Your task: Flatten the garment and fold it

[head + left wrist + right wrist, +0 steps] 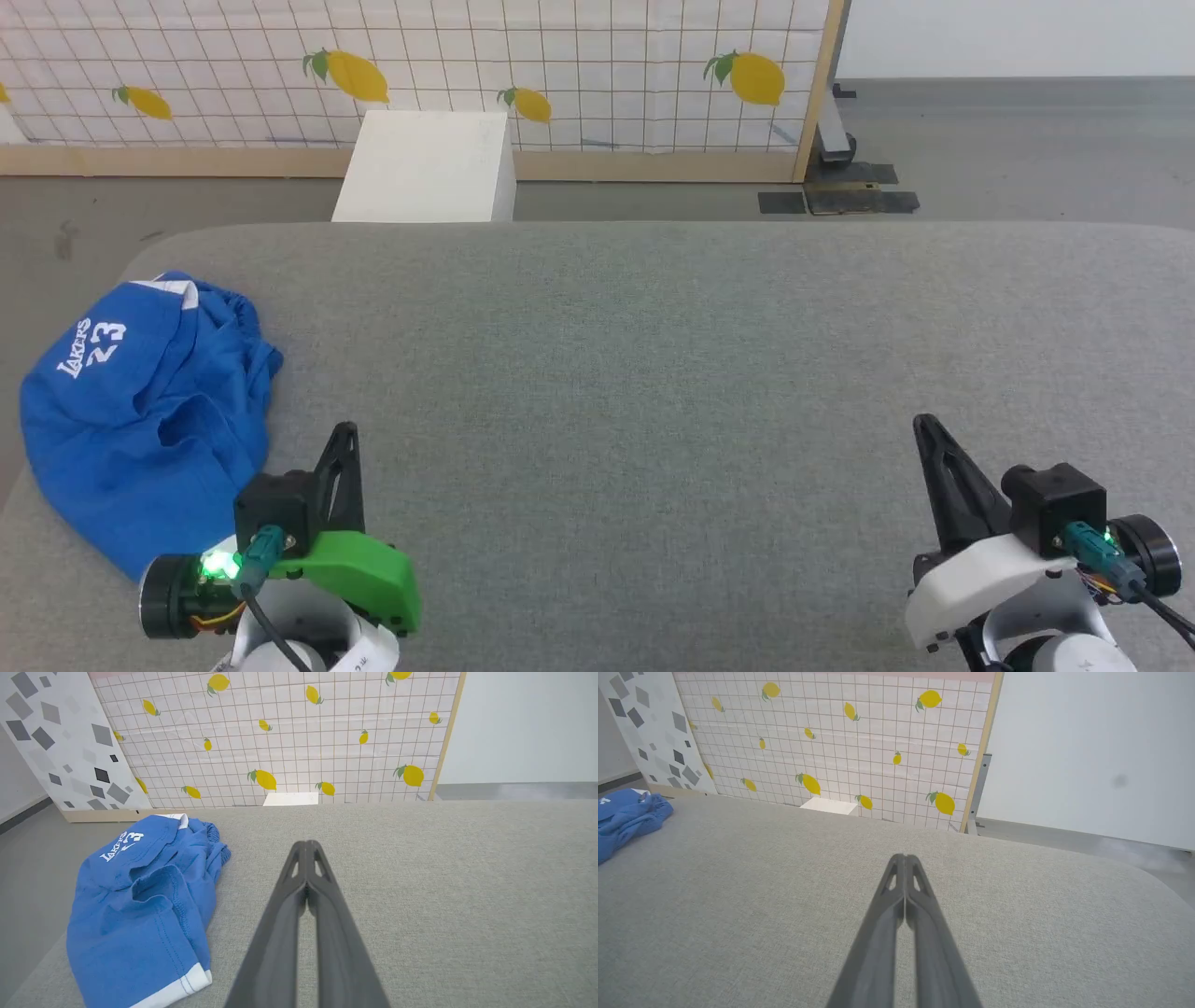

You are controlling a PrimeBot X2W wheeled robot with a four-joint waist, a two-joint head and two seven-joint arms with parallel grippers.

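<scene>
Left gripper (306,851) has its two dark fingers pressed together on nothing, hanging well above the grey padded tabletop (653,373) near its front edge, and the right gripper (904,858) is closed and empty in the same way, well over toward the right side. The shorts (140,420) lie in a loose heap against the tabletop's left edge, reaching back toward the far left corner, and their outer part seems to droop over that edge. They are just beside the left gripper and well apart from the right one. They are bright royal blue, crumpled and doubled over on themselves. The white "LAKERS 23" print (93,345) faces up at the far end, the gathered waistband (215,835) bunches on the side toward the middle of the tabletop, and a white hem band (177,989) shows at the near end. I judge the cloth thin, light and quite limp. It should lift with almost no effort, sag from any hold, and probably slide easily over the grey covering (a pinch in the middle would likely only raise a peak and catch more than one layer). The better places to take hold look to be the waistband, where the elastic gives some body, or the two ends of the white hem, one gripper to each, so the shorts can be drawn toward the middle of the tabletop and spread flat. Nothing is spread or folded yet.
</scene>
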